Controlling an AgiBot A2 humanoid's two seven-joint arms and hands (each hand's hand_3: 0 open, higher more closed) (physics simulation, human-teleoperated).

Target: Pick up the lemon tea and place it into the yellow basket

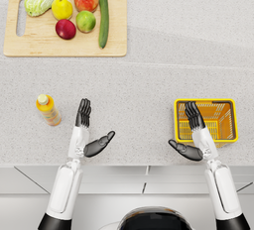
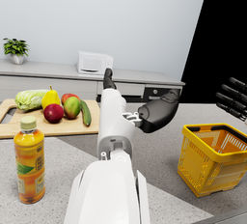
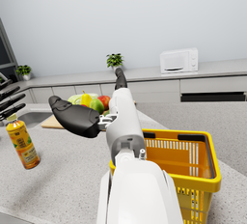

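The orange lemon tea bottle with yellow cap (image 1: pixel 48 109) stands upright on the grey speckled counter (image 1: pixel 139 90), just beside the left hand (image 1: pixel 88 131), which is spread and holds nothing. The right hand (image 1: pixel 192 134) is also spread and empty, its fingers above the yellow plastic basket (image 1: pixel 230 120).

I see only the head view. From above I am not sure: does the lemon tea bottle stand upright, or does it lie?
Observer: Upright. The left wrist view shows the lemon tea standing on its base.
Operator: Do handles block the yellow basket opening?
Observer: No. In the right wrist view the dark handles lie down along its rim.
Operator: What is behind the cutting board?
Observer: A back counter with a white microwave and a potted plant.
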